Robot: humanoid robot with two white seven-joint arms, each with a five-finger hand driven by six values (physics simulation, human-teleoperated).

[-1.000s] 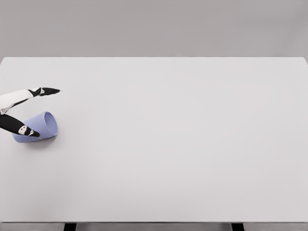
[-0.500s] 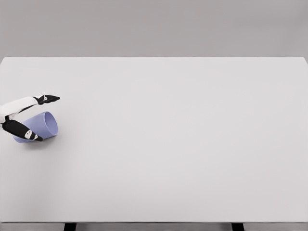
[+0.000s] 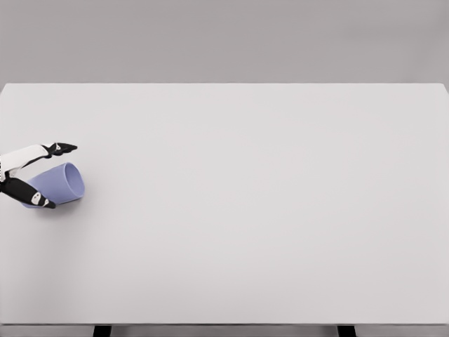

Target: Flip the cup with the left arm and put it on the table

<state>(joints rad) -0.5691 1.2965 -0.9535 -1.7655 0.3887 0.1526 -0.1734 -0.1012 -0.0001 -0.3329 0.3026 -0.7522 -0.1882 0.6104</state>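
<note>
Surface (image 3: 266, 210): white, wide, filling most of the head view; far edge runs straight across the upper part, near edge along the bottom, right corner just inside the picture. Everything right of the cup is bare, open room, from centre to the right edge and from far edge to near edge.

Cup (image 3: 57, 185): pale blue-violet, lying on its side close to the surface's left edge, open mouth turned to the right, base toward my palm. Little margin between it and the left border of the view.

My left hand (image 3: 24, 175): enters at the left border, only partly in view. My fingers (image 3: 59, 148) bracket the cup, one reaching over its far side, another lying along its near side; spread around it, whether they already press the wall I cannot tell.

Change from a second ago: my upper finger has dropped lower and drawn back toward the left, the lower one has also pulled back; the span between them has narrowed; the cup lies where it lay
</note>
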